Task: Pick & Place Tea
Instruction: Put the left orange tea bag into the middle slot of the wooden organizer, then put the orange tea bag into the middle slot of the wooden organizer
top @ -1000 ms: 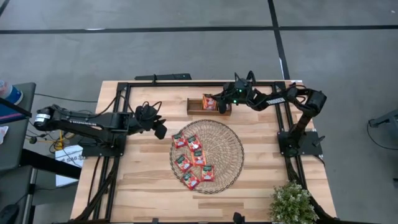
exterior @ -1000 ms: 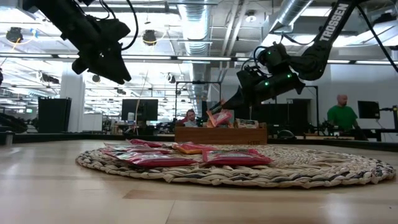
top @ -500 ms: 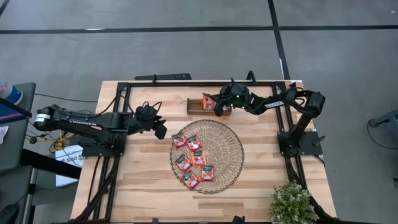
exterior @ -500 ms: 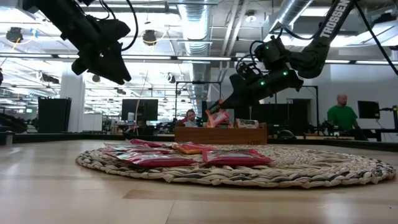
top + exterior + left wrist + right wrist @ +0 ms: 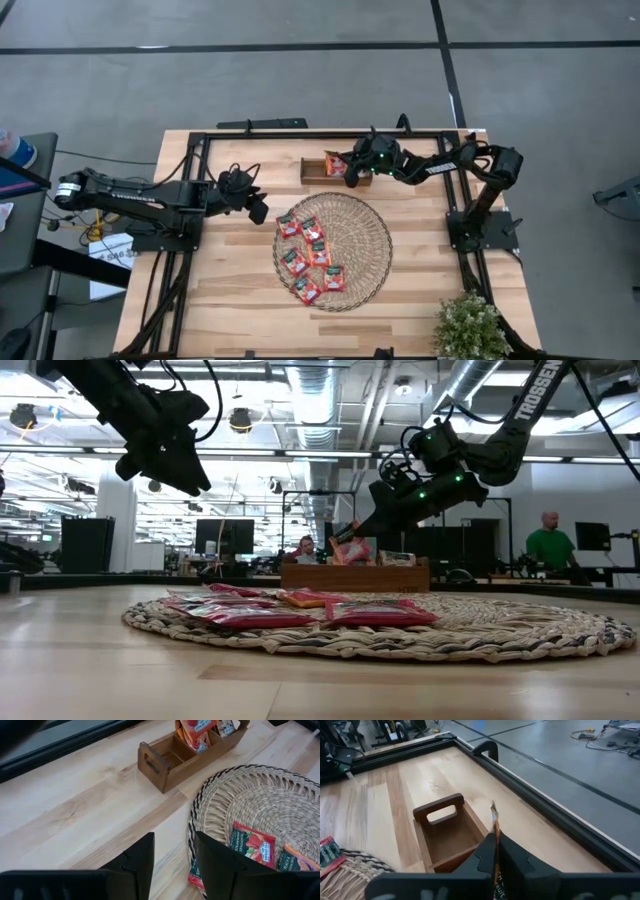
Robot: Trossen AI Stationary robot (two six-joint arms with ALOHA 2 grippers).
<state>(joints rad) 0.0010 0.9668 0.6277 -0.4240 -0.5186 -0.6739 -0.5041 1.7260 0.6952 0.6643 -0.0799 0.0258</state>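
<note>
My right gripper is at the brown wooden tray near the table's far edge, shut on a red-orange tea sachet over the tray's middle part. In the right wrist view the sachet shows edge-on, and the tray's end compartment beyond it holds nothing. Several more red sachets lie flat on the round woven mat. My left gripper hangs open above the table to the left of the mat, touching nothing. My right gripper pinches the sachet's flat faces between its two fingers. The fingers slant down from the table's right. The sachet stands on edge, tilted, at the tray's rim. Whether its lower end rests in the tray I cannot tell.
A black metal frame runs around the table's edges. A potted plant stands at the near right corner. Other sachets stand in the tray's compartments. People show in the room beyond the table.
My right gripper has shifted a little toward the table's left along the tray and has rolled its wrist, carrying the sachet with it. The sachet stays pinched over the tray.
</note>
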